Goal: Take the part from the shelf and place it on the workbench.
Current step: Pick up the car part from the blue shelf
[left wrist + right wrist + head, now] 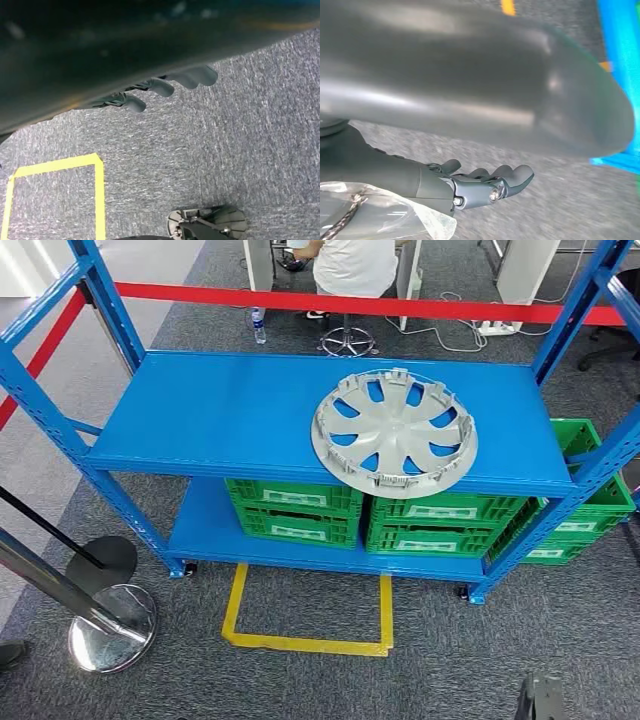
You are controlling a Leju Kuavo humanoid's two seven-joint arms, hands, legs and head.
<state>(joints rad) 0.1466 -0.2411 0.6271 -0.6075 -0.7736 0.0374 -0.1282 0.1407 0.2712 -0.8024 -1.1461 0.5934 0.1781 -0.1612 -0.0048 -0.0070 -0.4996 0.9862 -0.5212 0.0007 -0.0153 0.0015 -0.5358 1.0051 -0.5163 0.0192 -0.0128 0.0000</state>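
Observation:
The part is a silver wheel cover (pixel 394 432) lying flat on the blue shelf's top board (pixel 226 410), right of middle, its near rim at the board's front edge. My left hand (pixel 162 87) hangs over grey carpet, its fingers stretched out and holding nothing. My right hand (pixel 486 186) also hangs low beside the shelf, fingers extended, nothing in it. A dark part of my right arm (pixel 540 702) shows at the bottom of the head view, well short of the shelf. Both hands are far from the wheel cover.
Two stacks of green crates (pixel 302 510) (pixel 441 523) stand on the lower shelf, and more green crates stand past the right post. A yellow tape square (pixel 309 640) marks the floor in front. Chrome stanchion bases (pixel 113 625) stand left. Red barrier tape (pixel 340 302) and a seated person (pixel 355 265) are behind.

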